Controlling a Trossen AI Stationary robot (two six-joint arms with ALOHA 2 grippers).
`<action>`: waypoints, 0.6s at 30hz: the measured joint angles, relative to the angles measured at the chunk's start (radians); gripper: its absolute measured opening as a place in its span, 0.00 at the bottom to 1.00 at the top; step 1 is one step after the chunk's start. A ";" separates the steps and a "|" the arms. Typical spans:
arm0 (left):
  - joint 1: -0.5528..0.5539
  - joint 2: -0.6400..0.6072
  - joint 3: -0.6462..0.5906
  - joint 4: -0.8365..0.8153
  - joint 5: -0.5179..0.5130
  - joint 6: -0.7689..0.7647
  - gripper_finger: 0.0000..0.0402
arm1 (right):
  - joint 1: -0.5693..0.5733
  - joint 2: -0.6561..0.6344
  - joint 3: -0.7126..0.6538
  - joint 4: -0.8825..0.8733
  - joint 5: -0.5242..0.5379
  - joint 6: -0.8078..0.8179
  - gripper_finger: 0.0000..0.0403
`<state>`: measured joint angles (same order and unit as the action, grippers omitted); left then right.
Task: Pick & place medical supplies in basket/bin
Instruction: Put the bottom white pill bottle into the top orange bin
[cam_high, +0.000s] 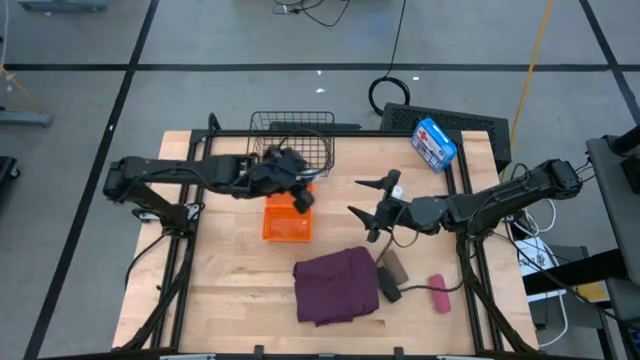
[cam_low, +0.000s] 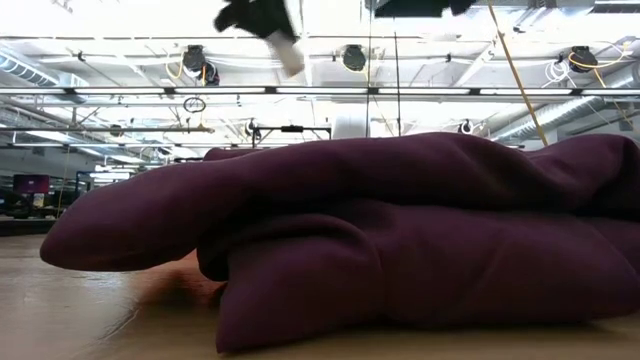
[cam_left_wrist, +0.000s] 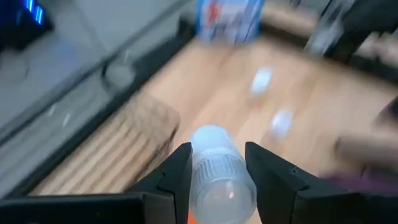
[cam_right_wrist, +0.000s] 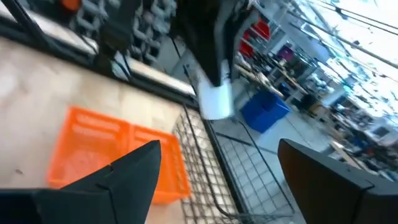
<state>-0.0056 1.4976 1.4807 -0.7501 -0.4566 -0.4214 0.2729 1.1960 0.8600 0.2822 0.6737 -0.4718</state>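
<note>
My left gripper (cam_high: 300, 197) is shut on a small white vial (cam_left_wrist: 217, 180) and hangs over the orange bin (cam_high: 287, 220), just in front of the black wire basket (cam_high: 292, 145). The right wrist view shows that vial (cam_right_wrist: 216, 101) under the dark fingers, above the bin (cam_right_wrist: 118, 152) and the basket (cam_right_wrist: 239, 177). My right gripper (cam_high: 366, 208) stands open in the air right of the bin. Two more vials (cam_left_wrist: 261, 79) (cam_left_wrist: 282, 121) lie on the wood. The purple cloth (cam_high: 338, 285) lies flat at the near middle, with a brown roll (cam_high: 392, 267), a black roll (cam_high: 388, 290) and a pink roll (cam_high: 438, 294) beside it. My left gripper pinches the vial's round sides (cam_left_wrist: 198, 177) between its two fingers. The fingers slant downward from the table's left. The vial's lower end (cam_right_wrist: 216, 109) sticks out below the fingertips, lifted clear above the bin.
A blue-and-white box (cam_high: 433, 142) with a red cross sits at the far right of the table. In the low view the cloth (cam_low: 380, 240) fills most of the picture. Bare wood lies at the table's near left (cam_high: 225, 290).
</note>
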 joint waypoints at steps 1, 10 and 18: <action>0.005 -0.005 0.000 -0.061 0.001 -0.031 0.33 | 0.004 -0.009 0.000 0.004 -0.014 0.015 0.78; 0.089 0.038 -0.062 -0.343 0.077 -0.110 0.33 | 0.011 -0.081 0.000 0.001 -0.161 0.123 0.72; 0.185 0.044 -0.288 -0.128 0.245 -0.045 0.33 | 0.010 -0.087 0.000 -0.003 -0.151 0.122 0.70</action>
<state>0.1790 1.5418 1.1932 -0.8780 -0.2111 -0.4661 0.2829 1.1088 0.8600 0.2794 0.5228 -0.3496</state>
